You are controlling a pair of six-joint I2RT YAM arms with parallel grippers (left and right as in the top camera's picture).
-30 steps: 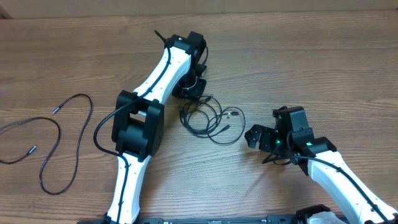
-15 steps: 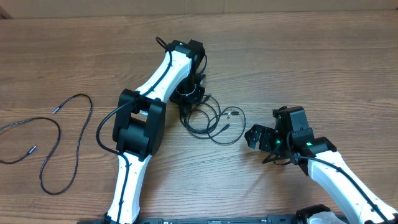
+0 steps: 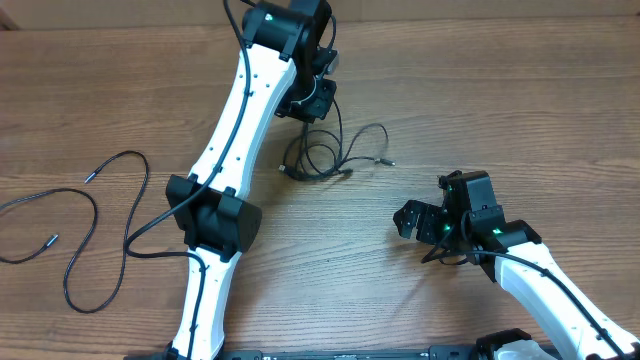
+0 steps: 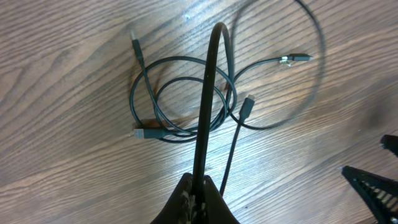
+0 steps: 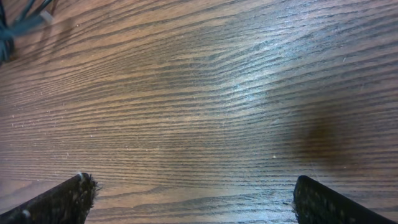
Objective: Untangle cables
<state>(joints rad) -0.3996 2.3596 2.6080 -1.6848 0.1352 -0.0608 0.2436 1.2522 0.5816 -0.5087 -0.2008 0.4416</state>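
Fingers (image 4: 181,202) on my left arm are clenched on one black strand (image 4: 208,93), which runs out from between them and bends back in a narrow arch. Just beyond them the tangle (image 4: 163,134) lies on the desk (image 4: 62,174) in overlapping loops, with plug ends poking out on either side. My right fingers (image 5: 62,199) stand released, only bare wood between them, well apart from that tangle. Far to the left of both, loose cables (image 3: 128,228) snake across the desk.
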